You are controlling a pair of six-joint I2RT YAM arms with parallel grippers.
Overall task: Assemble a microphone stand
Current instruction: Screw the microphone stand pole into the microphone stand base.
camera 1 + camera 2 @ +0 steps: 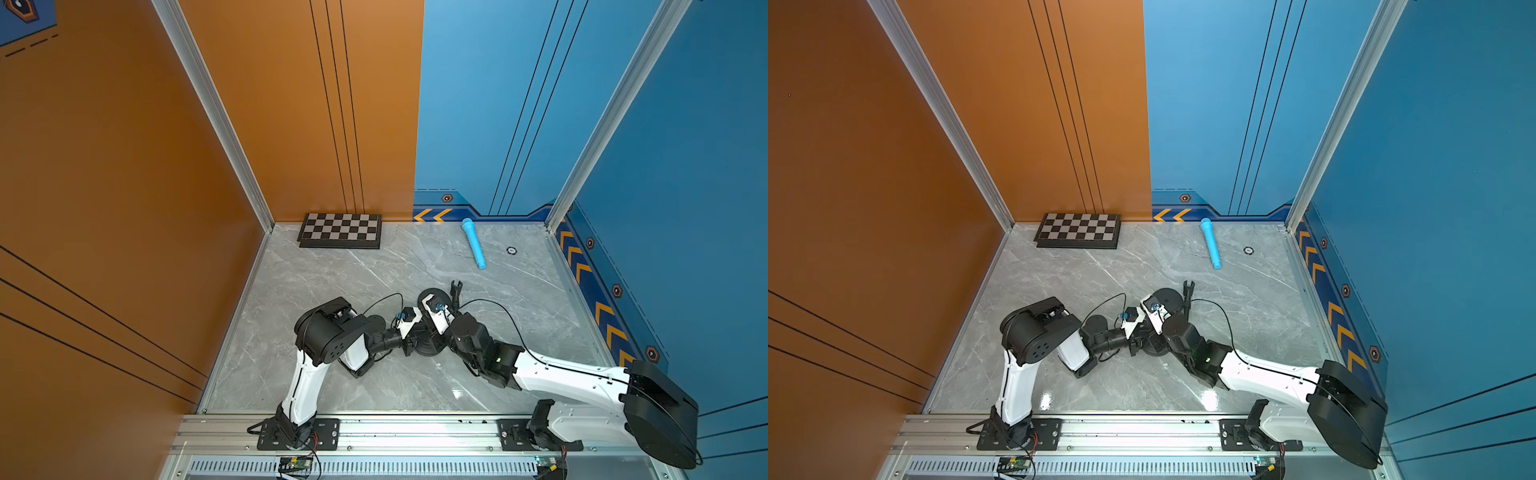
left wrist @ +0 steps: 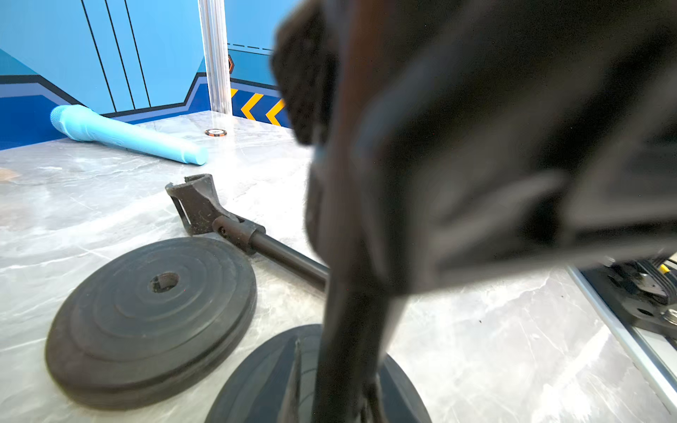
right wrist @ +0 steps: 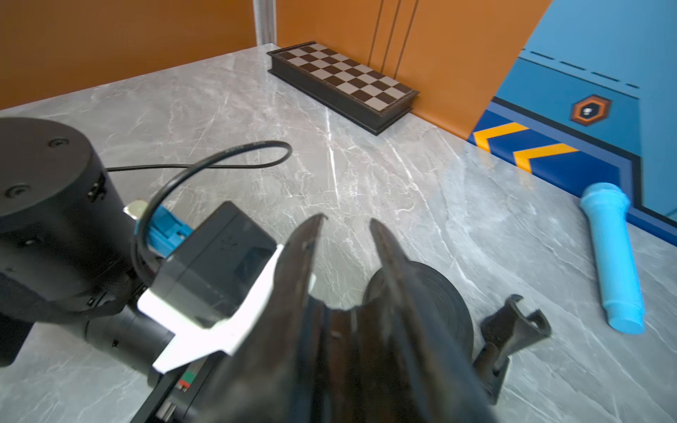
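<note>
Right wrist view first: how does your right gripper (image 3: 347, 219) stand?
— My two fingers (image 3: 304, 263) stand close together, all but a slim gap at the tips, and the grey table (image 3: 329, 154) shows through that gap.

And your left gripper (image 1: 415, 338)?
— It is part open, though hard to see. In both top views my wrist cameras (image 1: 409, 316) cover its jaws, and the left wrist view is mostly dark blur up close.

Where are the stand's parts?
— The round base (image 2: 150, 318) lies flat on the table, centre hole up, just beside my grippers. The pole (image 2: 289, 256) lies on the table next to its rim, with the clip (image 2: 199, 205) at the far end. A second dark round piece (image 2: 252, 384) lies flat just beside the base, below where my grippers meet.

And the microphone (image 1: 473, 243)?
— It is blue and lies on its side near the back wall (image 1: 478, 124), head toward the wall, well apart from the base. A small round chip (image 1: 511, 250) lies near it. A chessboard (image 1: 340, 230) lies at the foot of the orange wall (image 1: 311, 124).
</note>
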